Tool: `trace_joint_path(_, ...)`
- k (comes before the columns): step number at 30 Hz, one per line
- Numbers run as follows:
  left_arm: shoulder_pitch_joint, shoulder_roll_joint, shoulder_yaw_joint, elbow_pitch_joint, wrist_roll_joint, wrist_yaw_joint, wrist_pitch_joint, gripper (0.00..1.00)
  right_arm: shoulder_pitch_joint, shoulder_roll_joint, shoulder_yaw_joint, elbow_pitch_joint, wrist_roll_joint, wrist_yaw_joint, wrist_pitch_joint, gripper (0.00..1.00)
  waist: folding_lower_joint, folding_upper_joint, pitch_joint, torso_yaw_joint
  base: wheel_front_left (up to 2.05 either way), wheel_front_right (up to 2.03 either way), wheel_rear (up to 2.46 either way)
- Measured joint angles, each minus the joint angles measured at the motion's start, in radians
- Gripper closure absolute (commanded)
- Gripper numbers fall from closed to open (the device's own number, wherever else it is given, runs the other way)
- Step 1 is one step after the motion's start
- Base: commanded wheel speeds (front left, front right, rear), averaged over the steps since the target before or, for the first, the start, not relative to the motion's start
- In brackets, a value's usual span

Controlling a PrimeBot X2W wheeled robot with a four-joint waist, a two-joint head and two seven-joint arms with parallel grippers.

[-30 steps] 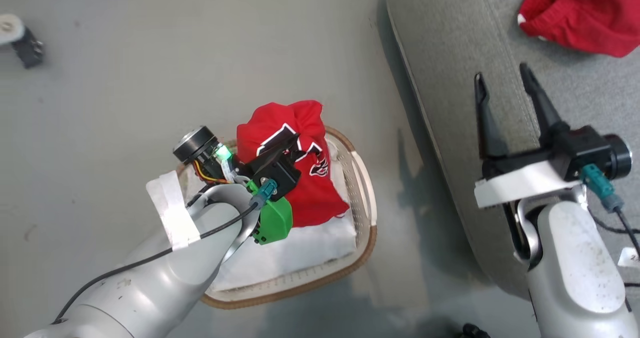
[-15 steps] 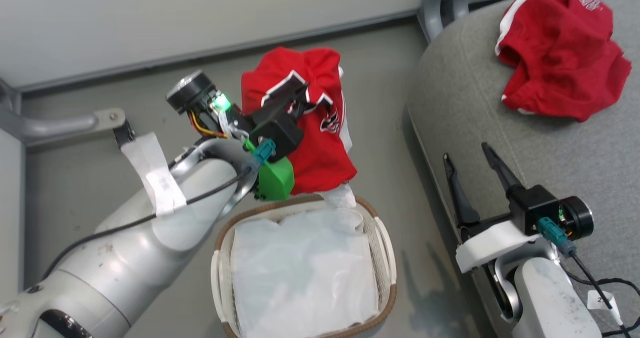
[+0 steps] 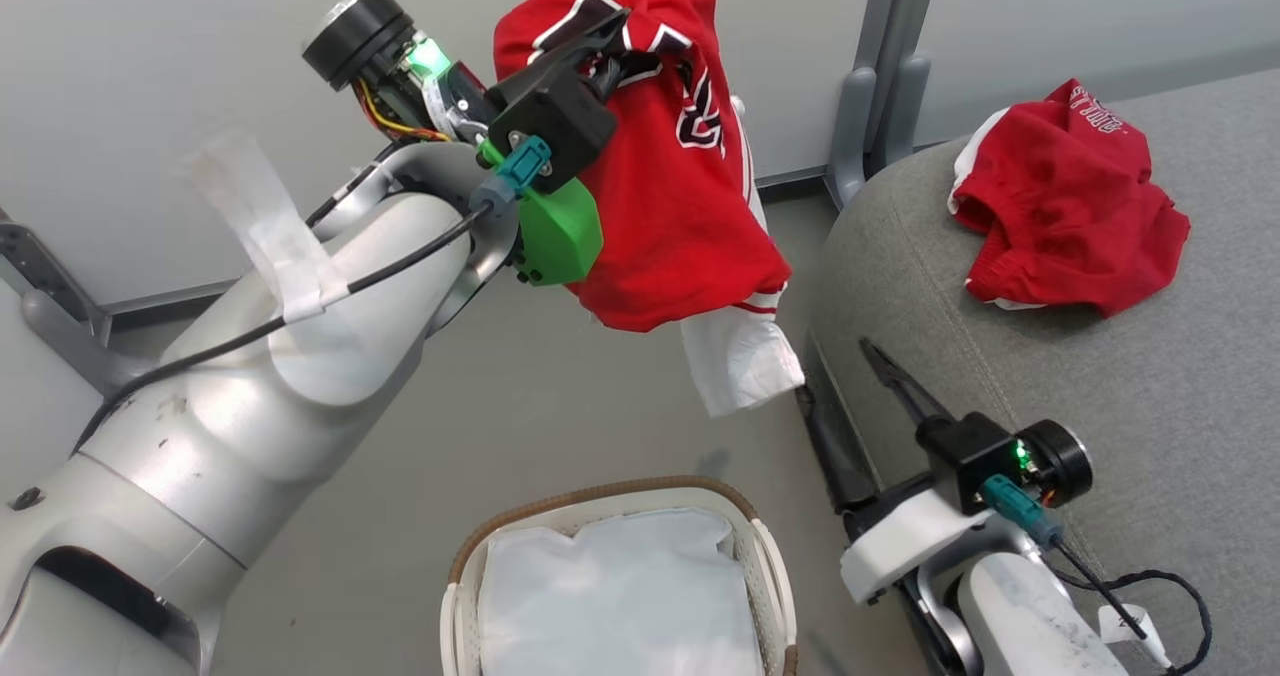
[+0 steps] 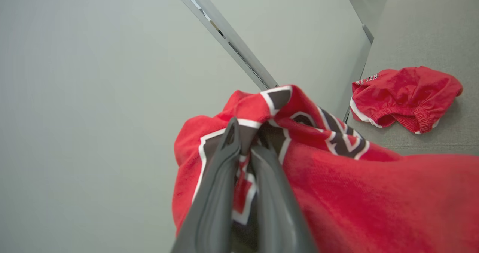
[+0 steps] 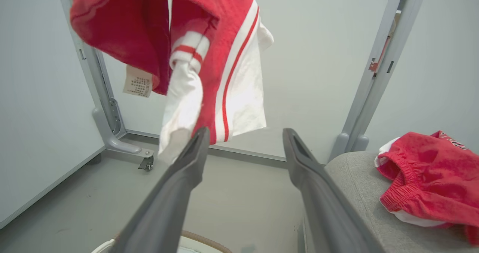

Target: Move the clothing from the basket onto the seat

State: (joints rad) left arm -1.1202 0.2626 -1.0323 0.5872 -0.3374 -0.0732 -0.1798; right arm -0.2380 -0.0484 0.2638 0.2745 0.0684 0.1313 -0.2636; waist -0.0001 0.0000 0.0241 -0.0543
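Note:
The red jersey (image 3: 670, 176) with black-and-white lettering hangs in the air, its white-trimmed hem drooping, and my left gripper (image 3: 615, 31) is shut on its top fold. The left wrist view shows the left gripper (image 4: 247, 140) pinching the jersey (image 4: 355, 193). The red shorts (image 3: 1065, 221) lie crumpled on the grey seat (image 3: 1100, 386). Below, on the floor, the basket (image 3: 600, 491) holds just its white liner (image 3: 620, 596). My right gripper (image 3: 838, 371) is open and empty beside the seat's front edge. In the right wrist view the right gripper (image 5: 246, 133) points up at the jersey (image 5: 149, 28).
Pale wall panels with a grey metal post (image 3: 880, 76) stand behind the seat. A frame foot with a caster (image 5: 146, 163) is on the floor at the left. A black cable (image 3: 1150, 596) lies on the seat by my right arm.
My left gripper has lifted the jersey out of the basket and well above it, toward the seat. The head camera has tilted up. The right gripper stays open.

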Motion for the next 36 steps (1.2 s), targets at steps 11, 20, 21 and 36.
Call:
trace_joint_path(11,-0.017,-0.02,-0.02,-0.033,-0.004,-0.005,0.029,1.0,-0.053,0.0,0.117,-0.038,0.076,0.0,0.0,0.0,0.0,0.0,-0.018,0.009,0.0,0.0,0.0)
trace_joint_path(20,-0.019,-0.031,-0.037,-0.105,-0.005,0.002,0.028,1.0,-0.181,0.0,0.096,0.03,0.049,0.0,0.0,0.0,0.0,0.0,-0.014,0.034,0.0,0.0,0.0)
trace_joint_path(21,-0.019,-0.031,-0.039,-0.113,-0.005,0.002,0.028,1.0,-0.192,0.0,0.093,0.036,0.046,0.0,0.0,0.0,0.0,0.0,-0.013,0.036,0.0,0.0,0.0)
trace_joint_path(36,0.035,-0.021,-0.06,-0.188,-0.051,0.0,0.029,1.0,-0.34,0.0,0.107,0.134,0.038,0.0,0.0,0.98,0.0,0.0,0.016,0.058,0.0,0.0,0.0)
